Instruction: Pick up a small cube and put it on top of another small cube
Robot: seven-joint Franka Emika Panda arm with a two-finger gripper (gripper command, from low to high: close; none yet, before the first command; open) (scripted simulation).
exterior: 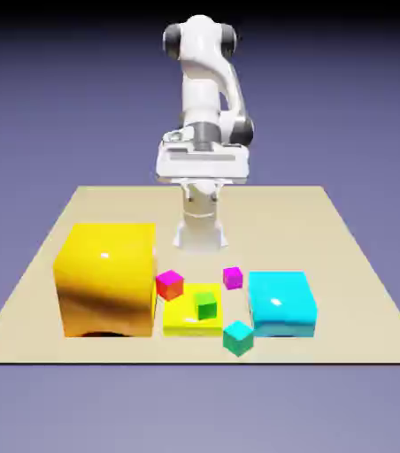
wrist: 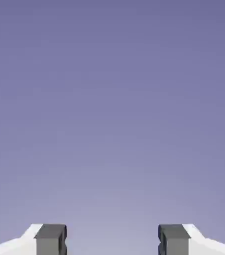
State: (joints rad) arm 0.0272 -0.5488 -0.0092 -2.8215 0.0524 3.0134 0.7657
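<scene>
The small cube (exterior: 232, 278), a tiny magenta-purple one, rests on the table between the flat yellow block (exterior: 186, 320) and the cyan block (exterior: 281, 303). Other tiny cubes lie nearby: a pinkish-red one (exterior: 169, 285), a green one (exterior: 206, 306) on the flat yellow block, and a teal one (exterior: 238, 337) at the front. My gripper (exterior: 202, 168) hangs high above the table's far side, well away from all of them. In the hand view my gripper (wrist: 112, 241) is open, with only the blue-violet backdrop between its fingertips (wrist: 51, 239).
A big yellow block (exterior: 106, 279) stands at the exterior view's left, close beside the pinkish-red cube. The tan table (exterior: 345, 265) ends just in front of the teal cube. The robot's base (exterior: 200, 232) stands behind the cubes.
</scene>
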